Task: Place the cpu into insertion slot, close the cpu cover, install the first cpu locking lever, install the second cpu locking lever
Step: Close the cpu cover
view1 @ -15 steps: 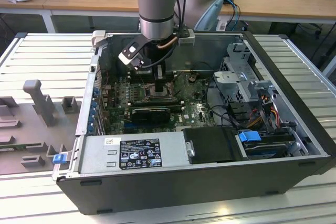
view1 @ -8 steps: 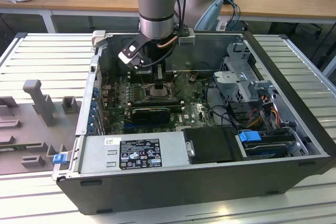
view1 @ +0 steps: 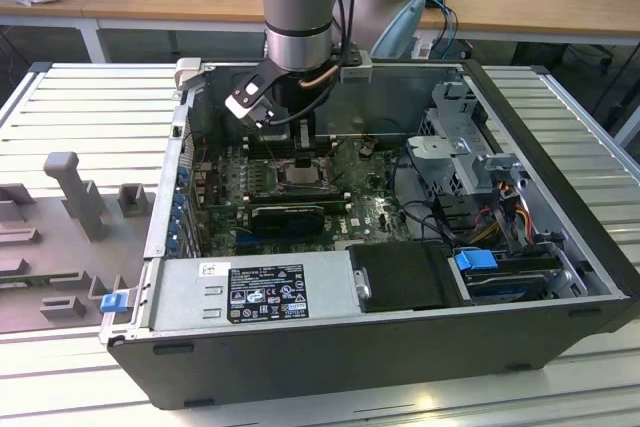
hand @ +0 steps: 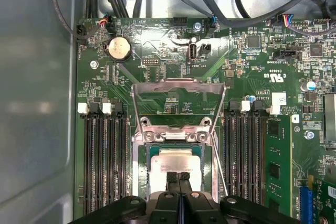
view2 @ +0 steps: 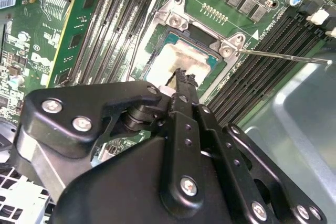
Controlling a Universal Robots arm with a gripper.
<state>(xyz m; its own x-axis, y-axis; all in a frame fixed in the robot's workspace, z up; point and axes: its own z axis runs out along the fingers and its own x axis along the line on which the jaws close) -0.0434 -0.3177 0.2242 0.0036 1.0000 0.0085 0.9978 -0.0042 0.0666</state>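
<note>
Pinched together at its tips, the end effector (hand: 178,177) sits on or just above the pale top of the cpu (hand: 176,161); whether it touches cannot be told. The cpu lies flat in the insertion slot (hand: 173,136), so the placing step looks finished or at its last press. The cpu cover (hand: 178,83) stands raised on its hinge, and a thin locking lever (view2: 286,56) juts free, unlatched. By my reading the cover step is not yet done; it calls for the tips to lift straight off the chip without nudging it and to keep out of the frame's swing. From the exterior view's left, a grey fixture (view1: 75,187) stands on the slatted desk (view1: 90,97), at nine o'clock of the open computer case (view1: 560,207). The power supply (view1: 200,292) lies along the case's near wall toward seven o'clock and bears a black-and-white label (view1: 268,293), whose print I leave unread. The motherboard (view1: 375,209) lies mid-case, with the arm over it near eleven o'clock, and the drive cage (view1: 470,162) is at three o'clock. White silkscreen lettering dots the board in the first wrist view, and I do not read it off.
</note>
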